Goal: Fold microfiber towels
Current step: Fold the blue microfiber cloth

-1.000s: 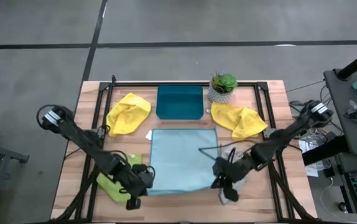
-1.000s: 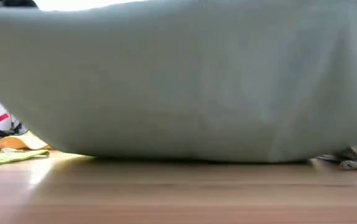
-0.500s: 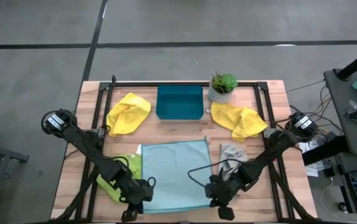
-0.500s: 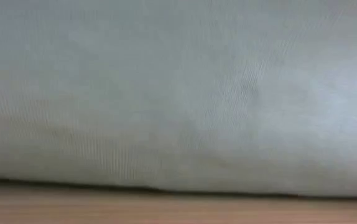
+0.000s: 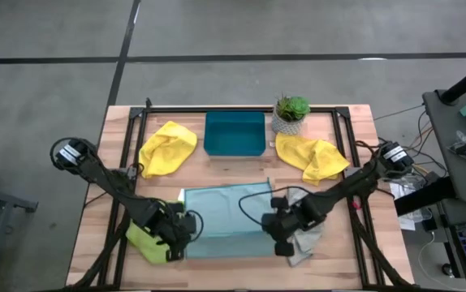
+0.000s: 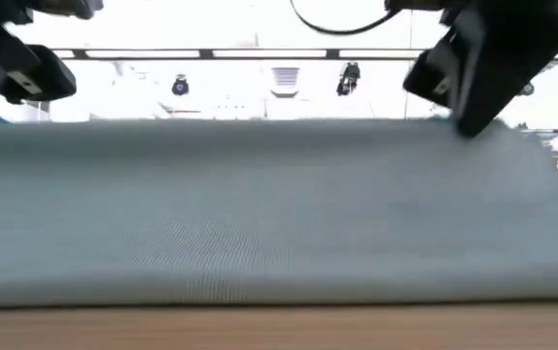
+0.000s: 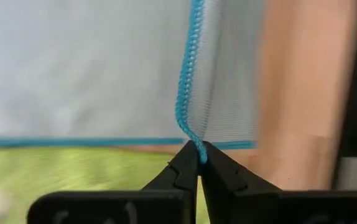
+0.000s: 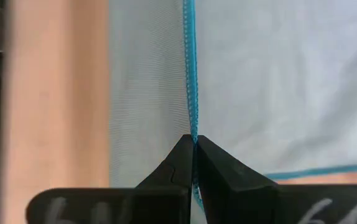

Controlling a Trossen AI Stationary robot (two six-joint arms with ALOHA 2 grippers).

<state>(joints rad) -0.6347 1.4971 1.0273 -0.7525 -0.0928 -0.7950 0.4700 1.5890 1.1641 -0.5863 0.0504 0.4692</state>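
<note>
So we've got the light blue towel (image 5: 225,219) lying around 6 o'clock on the wooden surface (image 5: 241,162), and it looks doubled over, a wide band with one layer on top of the other. The left claw (image 5: 183,229) is pinched tight on the towel's bright blue stitched hem at the 9 o'clock end of the band, and the left wrist view shows that hem (image 7: 190,93) running straight into the closed tips. The right claw (image 5: 278,227) is doing the same at the 3 o'clock end, clamped on the hem (image 8: 190,68) with the fingers fully together. In the low view the blue cloth (image 6: 279,209) fills the whole width, with dark claw parts above both ends. The lime green towel (image 5: 142,239) sits at about 8 o'clock, partly under the left arm and just beside the blue one. The grey towel (image 5: 304,243) is bunched up at about 4 o'clock, touching or tucked under the right claw; we can't tell which. One yellow towel (image 5: 168,148) is crumpled at 10 o'clock, the other yellow towel (image 5: 314,156) at 2 o'clock. Between them at 12 o'clock sits the teal tray (image 5: 235,134), with a little potted plant (image 5: 290,113) just beside it towards 1 o'clock.
</note>
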